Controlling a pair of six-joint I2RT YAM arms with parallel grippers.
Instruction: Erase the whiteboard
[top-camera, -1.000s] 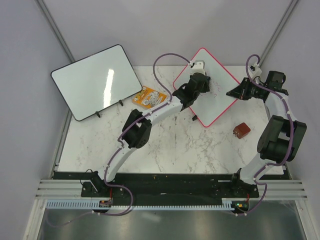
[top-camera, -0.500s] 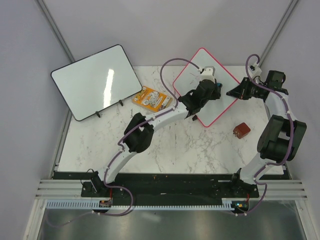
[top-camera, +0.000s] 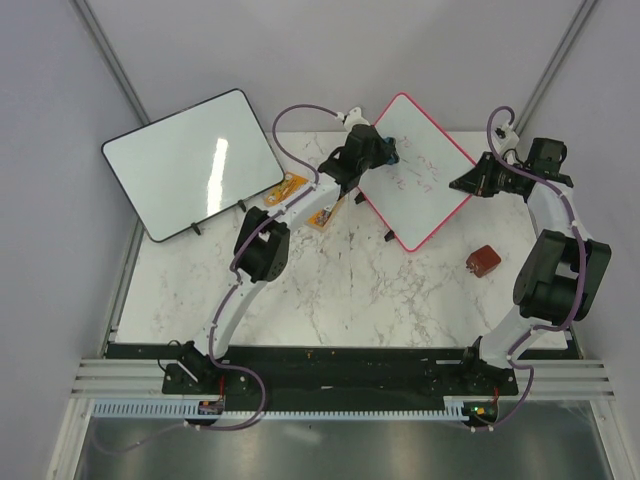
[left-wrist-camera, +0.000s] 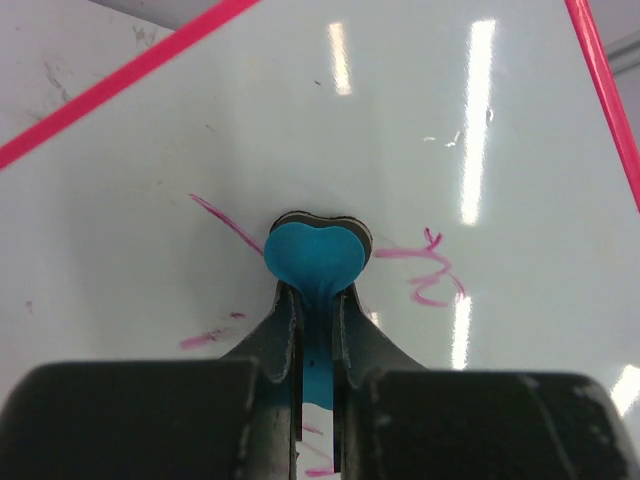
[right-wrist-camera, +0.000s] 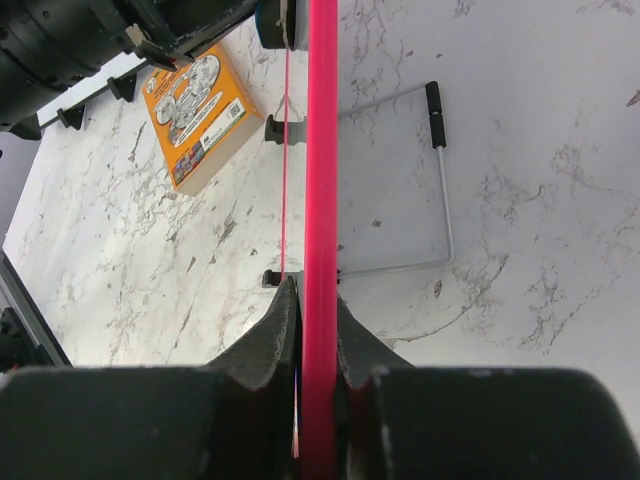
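- Position: the square white whiteboard with a thin pink frame (top-camera: 425, 205) stands tilted on a wire prop (right-wrist-camera: 443, 200) at the back right of the white marble bench (top-camera: 340, 290), with one corner toward the arms.
- Eraser side: the left claw (left-wrist-camera: 315, 300) is clenched on the stem of a blue heart-shaped eraser (left-wrist-camera: 318, 255), whose dark pad lies against the board face near its upper left edge.
- Holding side: the right claw (right-wrist-camera: 318, 305) is clamped on the board's pink rim at the right corner, steadying it.
- Marks: pink handwriting (left-wrist-camera: 425, 272) shows on both sides of the eraser, so I judge the wiping partly done at most.
- Handling: the board looks light, stiff and glossy. On so slight a prop it would likely slide or tip under a push. The rim is the sensible place to hold, since the face is slick and should stay free for the eraser.
- Strokes probably call for even, moderate pressure toward the braced side.
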